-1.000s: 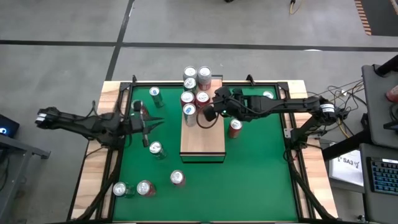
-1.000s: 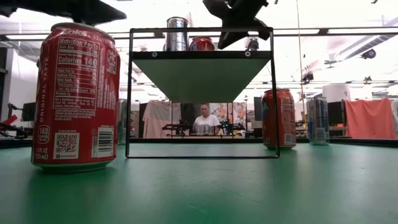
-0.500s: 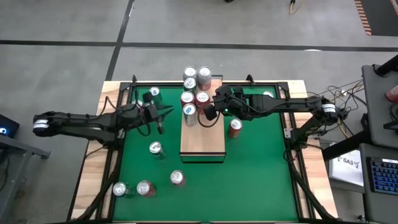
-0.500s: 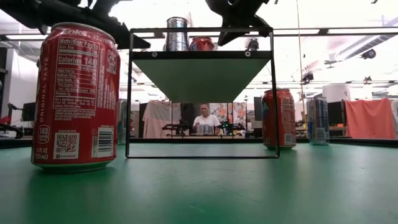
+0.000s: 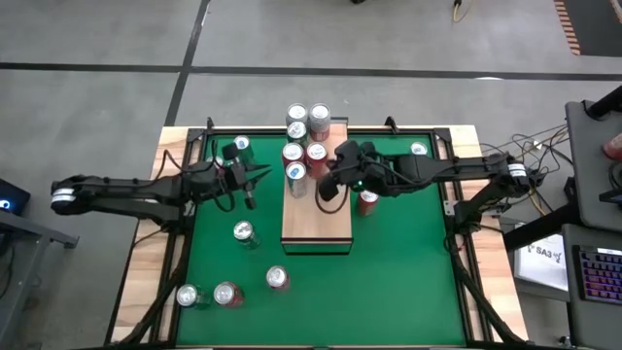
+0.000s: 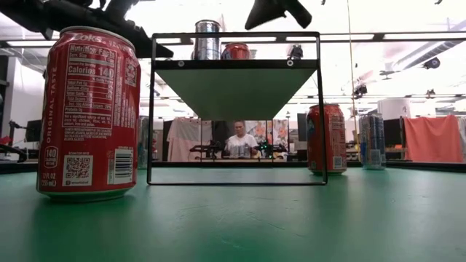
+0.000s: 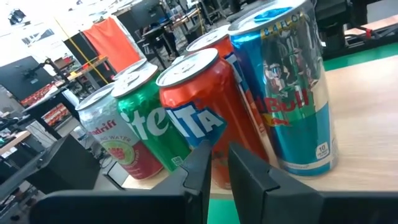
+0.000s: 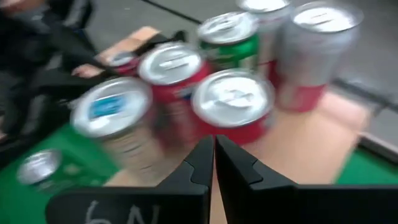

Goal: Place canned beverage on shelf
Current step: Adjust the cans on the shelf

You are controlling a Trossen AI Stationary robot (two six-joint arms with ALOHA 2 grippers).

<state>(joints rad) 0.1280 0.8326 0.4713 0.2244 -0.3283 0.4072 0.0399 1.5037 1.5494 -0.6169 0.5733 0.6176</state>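
The shelf [image 5: 316, 228] is a pale wooden board on a low dark frame in the middle of the green table. Several cans [image 5: 303, 146] stand upright in a cluster on its far end. My right gripper [image 5: 327, 191] hovers shut above the board, just on the near side of the cluster [image 8: 233, 102], holding nothing. My left gripper [image 5: 255, 183] hangs off the shelf's left side, pointing level at the cans; its fingers [image 7: 219, 149] are almost together and hold nothing. In its wrist view a blue can [image 7: 292, 93] and an orange can [image 7: 205, 106] stand nearest.
Loose cans stand on the green table: a red one [image 5: 367, 200] right of the shelf, a green one [image 5: 242, 146] far left, one [image 5: 243, 233] left of the shelf, three near the front left [image 5: 225, 294]. A large red can [image 6: 87, 113] fills the low view's left.
My left gripper has swung toward the far edge and toward the shelf, then stopped beside the cans. My right gripper has risen and drawn back a little from the can cluster. The cans on the shelf have stayed where they were.
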